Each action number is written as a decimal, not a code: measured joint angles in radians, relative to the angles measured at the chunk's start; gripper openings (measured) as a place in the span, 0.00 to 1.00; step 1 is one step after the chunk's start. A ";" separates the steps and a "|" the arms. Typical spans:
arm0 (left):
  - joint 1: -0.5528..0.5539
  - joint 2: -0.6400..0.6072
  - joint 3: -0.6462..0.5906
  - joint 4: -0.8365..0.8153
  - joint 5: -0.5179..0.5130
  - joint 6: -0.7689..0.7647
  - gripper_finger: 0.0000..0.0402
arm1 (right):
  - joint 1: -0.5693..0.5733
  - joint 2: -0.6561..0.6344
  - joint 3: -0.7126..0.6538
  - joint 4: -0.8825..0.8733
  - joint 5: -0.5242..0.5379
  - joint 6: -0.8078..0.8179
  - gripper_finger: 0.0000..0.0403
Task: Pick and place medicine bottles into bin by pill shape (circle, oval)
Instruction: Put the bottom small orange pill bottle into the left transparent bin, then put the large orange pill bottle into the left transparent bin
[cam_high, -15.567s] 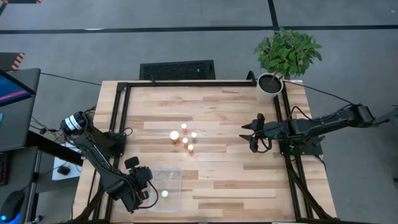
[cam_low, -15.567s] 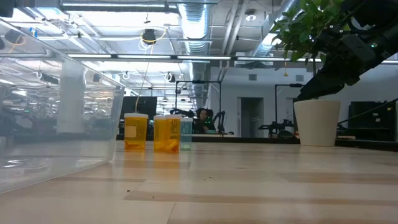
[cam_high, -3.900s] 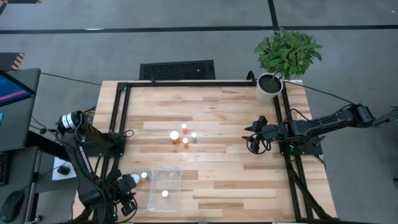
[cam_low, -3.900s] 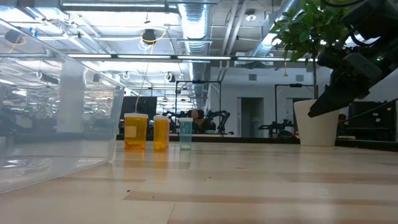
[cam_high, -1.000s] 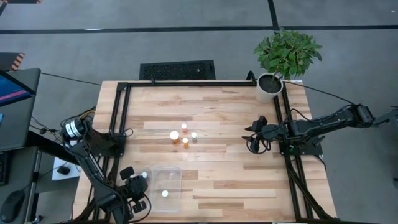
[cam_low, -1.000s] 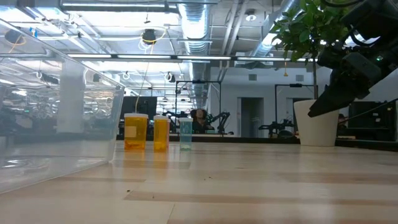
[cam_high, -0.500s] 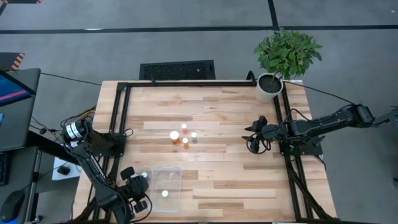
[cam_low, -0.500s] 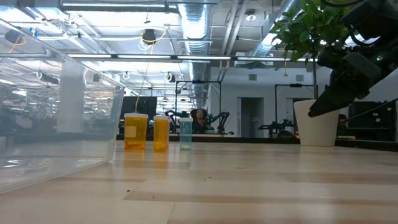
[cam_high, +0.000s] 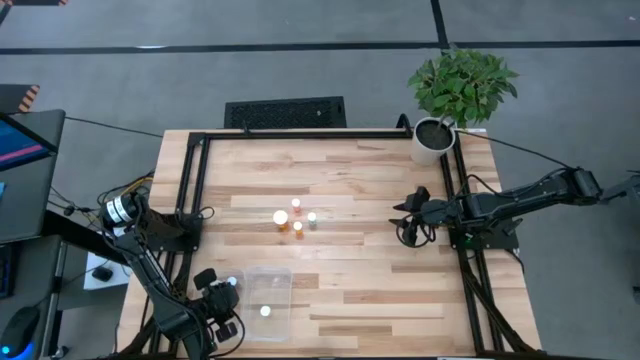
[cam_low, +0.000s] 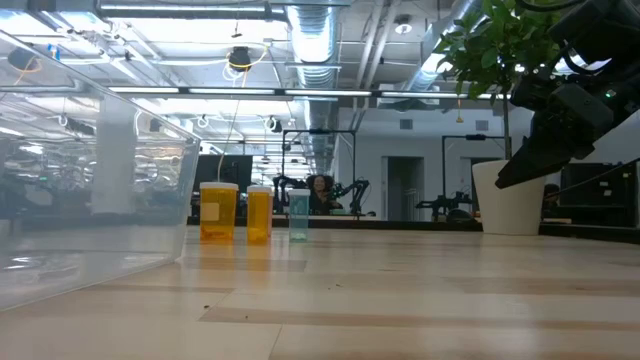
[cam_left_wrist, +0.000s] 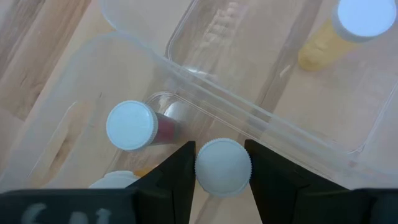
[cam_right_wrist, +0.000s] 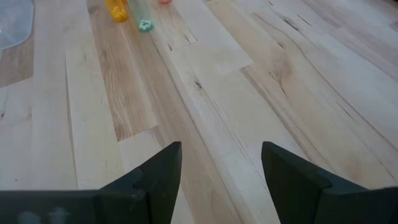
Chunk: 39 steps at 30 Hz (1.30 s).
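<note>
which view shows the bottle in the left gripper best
The left wrist view: the white-capped medicine bottle fills the gap between the left gripper fingers, over the clear plastic bin. The high view shows only a pale dot at the bin's edge; the low and right wrist views miss it.

Bin (cam_high: 268, 300) near table's (cam_high: 360, 200) front-left edge; at least three bottles inside, left gripper (cam_high: 222, 300) over its left compartment. Bottle cluster (cam_high: 295, 218) mid-table. Right gripper (cam_high: 408, 222) right of cluster. Plant (cam_high: 455, 95) at far-right corner.

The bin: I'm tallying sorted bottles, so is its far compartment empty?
No. In the left wrist view the bin holds one white-capped bottle beyond its divider.
</note>
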 joint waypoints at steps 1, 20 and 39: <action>0.000 0.000 0.000 0.000 -0.004 0.000 0.31 | 0.000 0.000 0.000 0.000 0.000 0.000 0.58; 0.000 0.000 0.000 0.002 -0.001 0.000 0.38 | 0.000 0.000 0.000 0.000 -0.001 0.012 0.58; 0.001 0.000 0.009 -0.004 0.010 0.000 0.48 | 0.000 0.000 0.000 0.000 -0.001 0.018 0.58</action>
